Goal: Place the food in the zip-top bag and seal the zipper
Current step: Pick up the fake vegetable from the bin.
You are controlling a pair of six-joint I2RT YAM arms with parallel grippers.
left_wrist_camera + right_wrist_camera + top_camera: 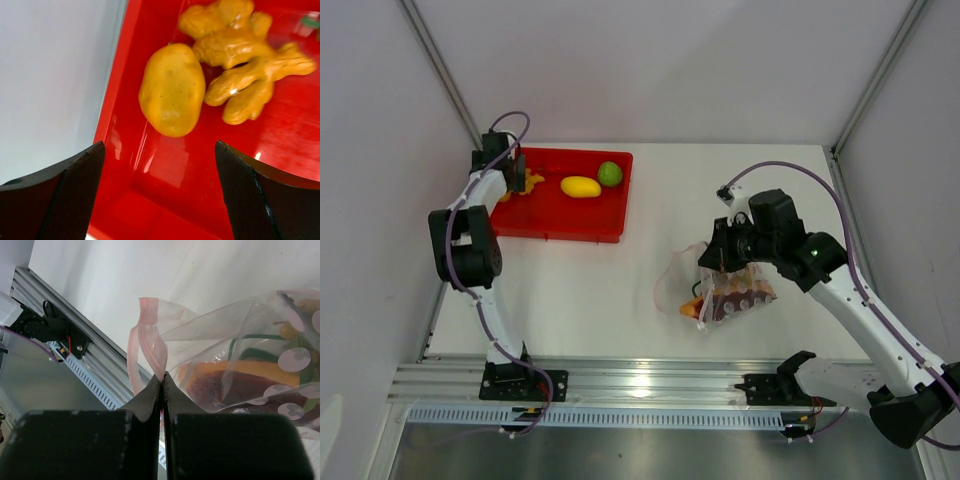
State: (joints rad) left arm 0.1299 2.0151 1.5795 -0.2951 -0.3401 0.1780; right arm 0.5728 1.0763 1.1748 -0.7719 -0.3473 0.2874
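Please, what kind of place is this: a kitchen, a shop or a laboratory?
Probably a laboratory robot cell, not a kitchen. Plain white walls and metal posts enclose a white table; the left arm and right arm are bolted to an aluminium rail; the food in the red tray looks like toys.

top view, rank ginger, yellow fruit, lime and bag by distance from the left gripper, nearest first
1. ginger, left end of the tray
2. yellow fruit, mid tray
3. lime, tray's right end
4. bag, far right, off the tray
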